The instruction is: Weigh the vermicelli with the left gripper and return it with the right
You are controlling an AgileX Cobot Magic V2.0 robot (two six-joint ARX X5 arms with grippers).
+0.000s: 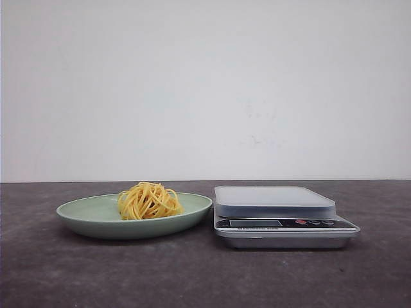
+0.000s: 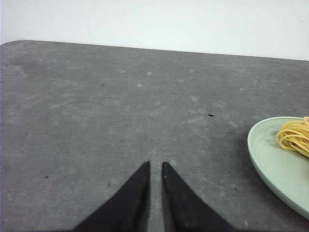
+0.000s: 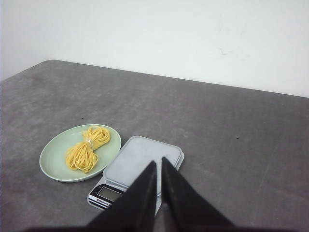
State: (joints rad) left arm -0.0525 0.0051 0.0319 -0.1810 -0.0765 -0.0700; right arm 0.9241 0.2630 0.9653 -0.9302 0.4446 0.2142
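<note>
Scale (image 1: 282, 221): nearest the front camera, sitting on the desk to the right of the plate, just beside it; silver body, pale flat weighing platform bare on top, dark display strip and small red and dark buttons on its front edge.
Plate (image 1: 90, 215): pale green, shallow, resting on the desk left of the scale; their edges look almost touching in the front view.
Vermicelli (image 1: 149, 201): yellow nest of thin strands lying in the plate, toward its right half in the front view; from the right wrist view (image 3: 87, 149) it reads as a longer looped bundle lying across the plate.
Desk (image 1: 205, 276): dark grey, mottled surface, with a plain white wall behind.
Left gripper (image 2: 155, 165): jaws pressed nearly together with only a thin slit between the black tips, holding nothing, over bare desk well to the side of the plate.
Right gripper (image 3: 158, 162): jaws likewise nearly together and empty, raised above the desk, tips seen over the scale's platform.
</note>
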